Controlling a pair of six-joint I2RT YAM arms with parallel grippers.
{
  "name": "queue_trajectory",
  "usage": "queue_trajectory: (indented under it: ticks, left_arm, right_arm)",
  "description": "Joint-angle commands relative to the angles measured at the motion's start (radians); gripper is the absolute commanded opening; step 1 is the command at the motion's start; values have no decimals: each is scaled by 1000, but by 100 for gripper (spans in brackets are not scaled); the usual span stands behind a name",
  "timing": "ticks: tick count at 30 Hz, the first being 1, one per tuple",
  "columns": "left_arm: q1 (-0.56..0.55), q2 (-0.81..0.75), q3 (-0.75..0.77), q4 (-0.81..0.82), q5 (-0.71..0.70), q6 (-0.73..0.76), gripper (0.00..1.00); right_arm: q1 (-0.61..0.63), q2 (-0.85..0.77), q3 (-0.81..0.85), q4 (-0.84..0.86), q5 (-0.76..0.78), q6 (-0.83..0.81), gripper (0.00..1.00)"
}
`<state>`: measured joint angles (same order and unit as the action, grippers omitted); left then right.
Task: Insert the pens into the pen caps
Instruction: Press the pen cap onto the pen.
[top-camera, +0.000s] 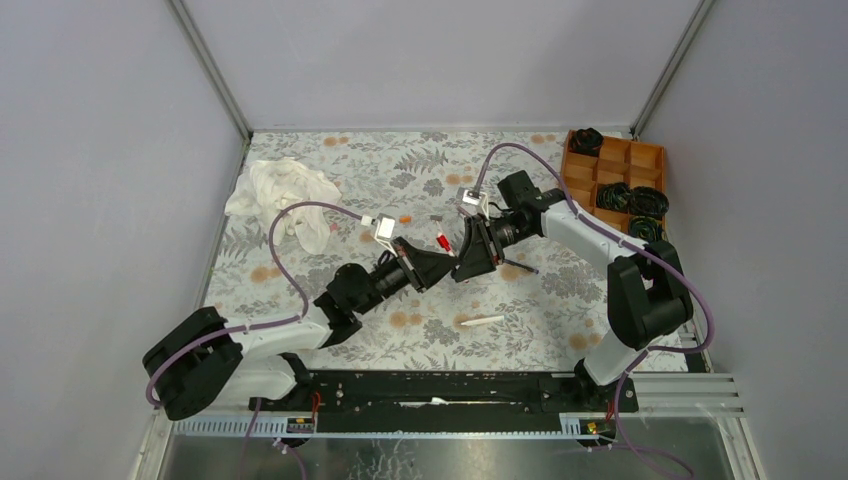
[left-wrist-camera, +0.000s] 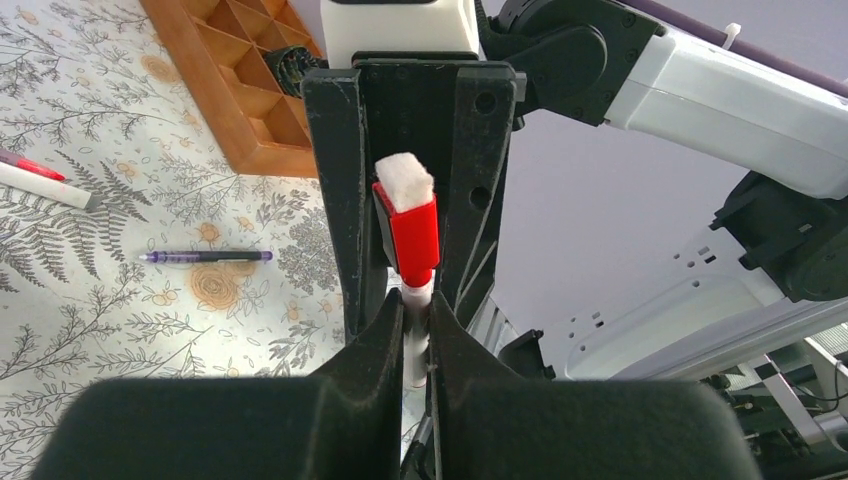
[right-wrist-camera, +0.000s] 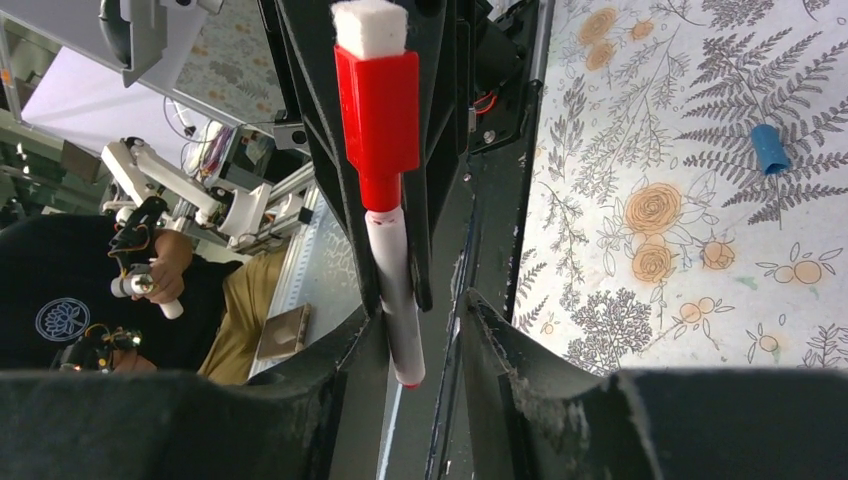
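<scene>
**Red cap sits on the pen, held in the air between the two arms**

The left jaws are clamped on the white barrel of the pen (right-wrist-camera: 392, 270). The pen lies crosswise between both arms, above the middle of the tabletop (top-camera: 420, 165). The red cap (left-wrist-camera: 410, 235) is on one end of it. The right jaws stand apart, one on each side of the barrel's lower end, and do not press it.

We judge that the capping of this pen is almost finished. To do it well, we should first check that the cap sits fully down on the barrel; from these views we cannot tell if a small gap is left. If there is one, the right jaws should move to the cap, close on it and push straight along the pen, while the left jaws hold firm so that the barrel does not slide. If the cap is seated, the right jaws should draw away straight, without catching it.

A white pen (top-camera: 482, 321) lies at 5 o'clock from the jaws and an orange cap (top-camera: 404, 217) at 10 o'clock. A purple pen (left-wrist-camera: 205, 257) and a blue cap (right-wrist-camera: 770, 148) also lie on the tabletop.

The wooden tray (top-camera: 568, 170) stands at 2 o'clock of the tabletop. Black coils (top-camera: 612, 195) lie in its far left compartment and in several nearer ones. We see no pen or cap in it.
</scene>
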<state>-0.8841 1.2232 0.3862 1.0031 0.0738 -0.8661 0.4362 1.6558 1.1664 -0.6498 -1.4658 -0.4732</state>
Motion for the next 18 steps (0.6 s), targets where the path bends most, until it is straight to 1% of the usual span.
queue_trajectory:
  ticks: [1,3,5,8,10,11,14,15,16,17,18]
  left_arm:
    - [-26,9,37,23,-43,64,0]
    - [-28,10,37,20,-47,69,0]
    - [-31,9,35,24,-53,72,0]
    - [-36,6,23,44,-68,76,0]
    - [-39,4,18,58,-71,83,0]
    - [-40,3,17,59,-71,86,0]
    - [-42,-3,15,61,-62,99,0]
    - [-42,-7,13,63,-58,104,2]
    - [-43,-13,13,63,-51,106,6]
    - [-44,-18,10,62,-40,108,13]
    - [-43,-25,8,56,-34,108,24]
  right_arm:
    - [12,-2,-5,51,-55,51,38]
    - [11,2,-3,48,-64,48,37]
    - [12,6,2,47,-67,50,30]
    - [12,16,7,43,-70,52,16]
    - [12,25,11,41,-70,50,3]
    - [11,28,12,36,-69,47,0]
    - [11,27,16,21,-56,25,0]
    - [12,25,18,18,-52,21,0]
    - [12,21,17,17,-43,15,0]
    - [11,16,16,16,-36,11,0]
    - [12,12,15,16,-28,9,0]
